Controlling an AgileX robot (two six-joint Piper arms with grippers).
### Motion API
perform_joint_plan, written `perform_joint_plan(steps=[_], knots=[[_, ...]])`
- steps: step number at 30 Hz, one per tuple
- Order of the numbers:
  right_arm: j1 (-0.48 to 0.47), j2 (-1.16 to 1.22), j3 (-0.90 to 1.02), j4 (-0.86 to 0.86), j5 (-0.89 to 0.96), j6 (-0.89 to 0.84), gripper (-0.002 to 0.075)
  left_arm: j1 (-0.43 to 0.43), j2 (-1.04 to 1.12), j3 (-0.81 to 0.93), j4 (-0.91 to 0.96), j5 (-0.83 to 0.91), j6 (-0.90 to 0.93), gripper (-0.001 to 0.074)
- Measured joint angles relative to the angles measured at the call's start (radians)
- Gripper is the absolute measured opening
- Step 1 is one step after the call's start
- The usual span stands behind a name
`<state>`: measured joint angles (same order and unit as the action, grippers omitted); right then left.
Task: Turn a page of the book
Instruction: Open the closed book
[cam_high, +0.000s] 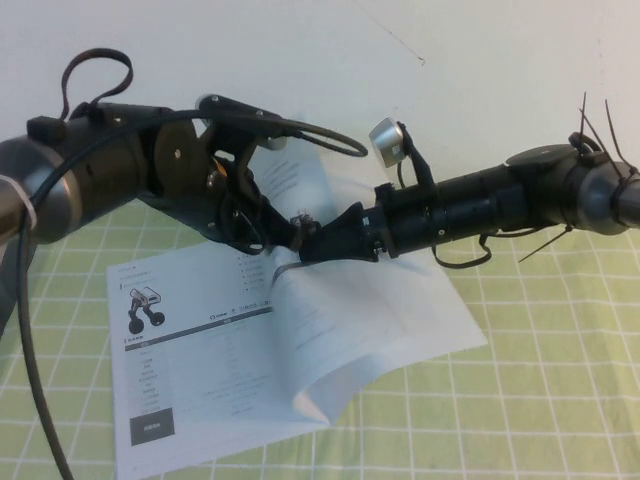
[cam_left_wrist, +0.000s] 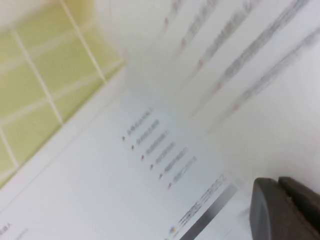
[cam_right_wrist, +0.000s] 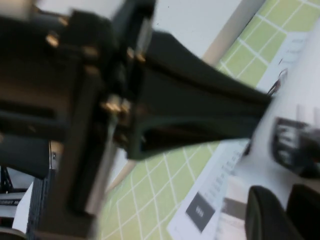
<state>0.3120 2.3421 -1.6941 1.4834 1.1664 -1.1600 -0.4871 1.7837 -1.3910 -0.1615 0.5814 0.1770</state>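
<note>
The book (cam_high: 190, 380) lies open on the green checked cloth, and its left leaf shows a wheeled-robot photo and tables. One page (cam_high: 390, 310) is raised and curls over toward the right, its lower corner folded near the front. My right gripper (cam_high: 305, 252) reaches in from the right to the page's lifted edge at the spine and is part open. In the right wrist view that gripper (cam_right_wrist: 286, 200) shows two dark fingers (cam_right_wrist: 265, 215) close together over the print. My left gripper (cam_high: 290, 232) hovers just beside it, shut; its wrist view shows it (cam_left_wrist: 279, 187) over printed paper.
The green checked cloth (cam_high: 540, 400) covers the table around the book, with free room to the right and front. A white wall (cam_high: 450, 80) stands behind. The left arm's black cable loops (cam_high: 330, 140) hang above the book's far edge.
</note>
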Motion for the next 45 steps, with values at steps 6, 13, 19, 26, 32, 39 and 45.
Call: perform_joint_plan(steps=[6, 13, 19, 26, 32, 39, 45], knots=[[0.053, 0.000, 0.000, 0.000, 0.003, -0.012, 0.0104, 0.000, -0.115, 0.000, 0.020, -0.034, -0.035, -0.0004], [0.095, 0.000, 0.000, 0.004, 0.004, -0.046, 0.0074, 0.000, -0.229, 0.000, 0.024, -0.045, -0.037, -0.0004], [0.139, 0.000, 0.000, 0.004, 0.004, -0.053, 0.0062, 0.000, -0.243, 0.000, 0.011, -0.099, -0.037, -0.0004], [0.188, 0.000, 0.000, 0.004, 0.004, -0.072, 0.0055, 0.000, -0.123, 0.000, -0.056, -0.241, -0.037, -0.0004], [0.184, 0.013, 0.009, -0.052, -0.027, -0.060, 0.0051, 0.002, -0.013, -0.002, -0.084, -0.286, -0.042, -0.0004], [0.192, 0.013, 0.009, -0.111, 0.005, -0.065, 0.0057, 0.027, 0.016, -0.002, -0.083, -0.283, -0.038, -0.0004], [0.175, 0.000, 0.009, -0.132, 0.006, -0.039, 0.0108, 0.067, 0.007, -0.002, -0.075, -0.242, -0.037, -0.0004]])
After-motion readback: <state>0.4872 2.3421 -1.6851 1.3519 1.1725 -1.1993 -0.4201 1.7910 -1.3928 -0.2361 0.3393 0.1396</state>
